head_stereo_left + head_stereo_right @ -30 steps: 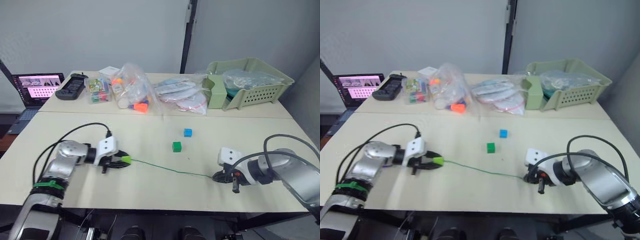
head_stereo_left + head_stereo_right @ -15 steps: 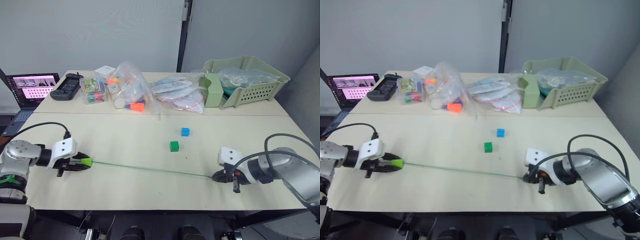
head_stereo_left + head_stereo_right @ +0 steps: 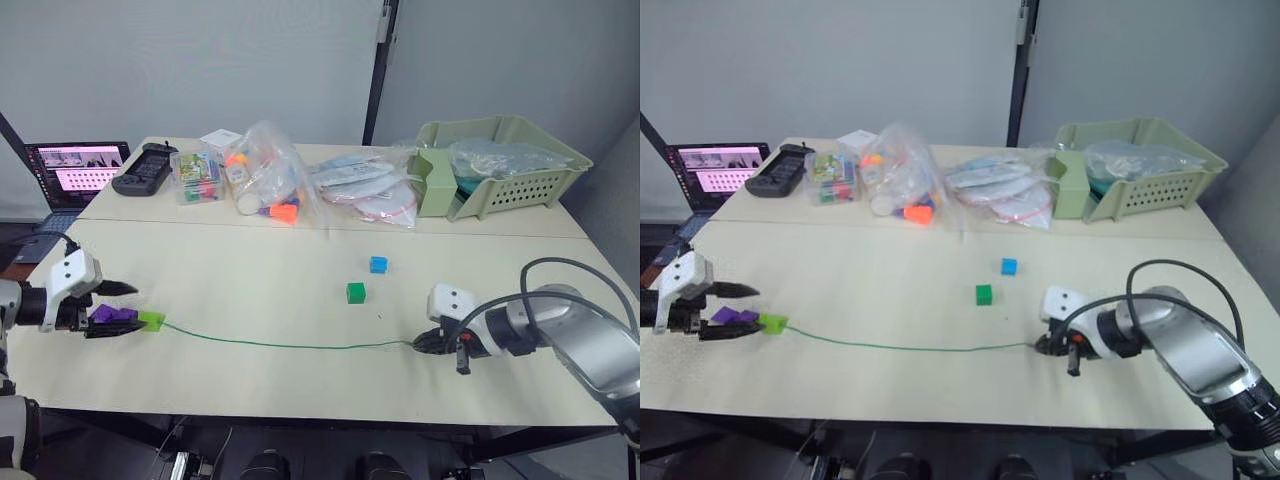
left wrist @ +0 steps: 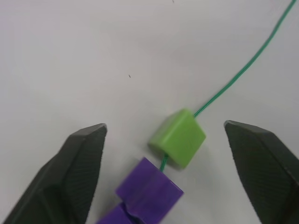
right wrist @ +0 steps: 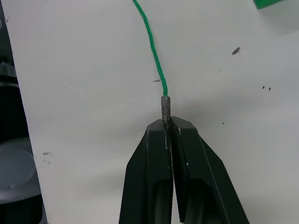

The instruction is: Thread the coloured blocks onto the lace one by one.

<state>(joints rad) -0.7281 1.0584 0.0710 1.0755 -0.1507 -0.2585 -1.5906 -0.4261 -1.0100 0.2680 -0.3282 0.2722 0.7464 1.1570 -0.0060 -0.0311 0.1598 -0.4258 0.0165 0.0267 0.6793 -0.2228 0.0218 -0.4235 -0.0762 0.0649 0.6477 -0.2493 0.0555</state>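
Note:
The green lace [image 3: 290,346] lies across the near table. Its left end carries a lime green block [image 3: 152,320] and two purple blocks [image 3: 110,314]. My left gripper [image 3: 118,310] is open around them, one finger on each side, touching neither; the left wrist view shows the lime block [image 4: 178,137] and a purple block [image 4: 149,189] on the cord between the spread fingers. My right gripper [image 3: 425,343] is shut on the lace's grey tip [image 5: 165,109]. A blue block [image 3: 377,264] and a dark green block [image 3: 355,292] sit loose mid-table.
At the back stand a laptop [image 3: 75,170], a black controller [image 3: 142,170], clear bags of toys [image 3: 262,180] and a pale green basket [image 3: 500,165]. A black cable [image 3: 560,275] loops over my right arm.
My left gripper drew the threaded blocks far to the left along the table, then opened and let go of the lime block. The right gripper kept its hold on the tip.

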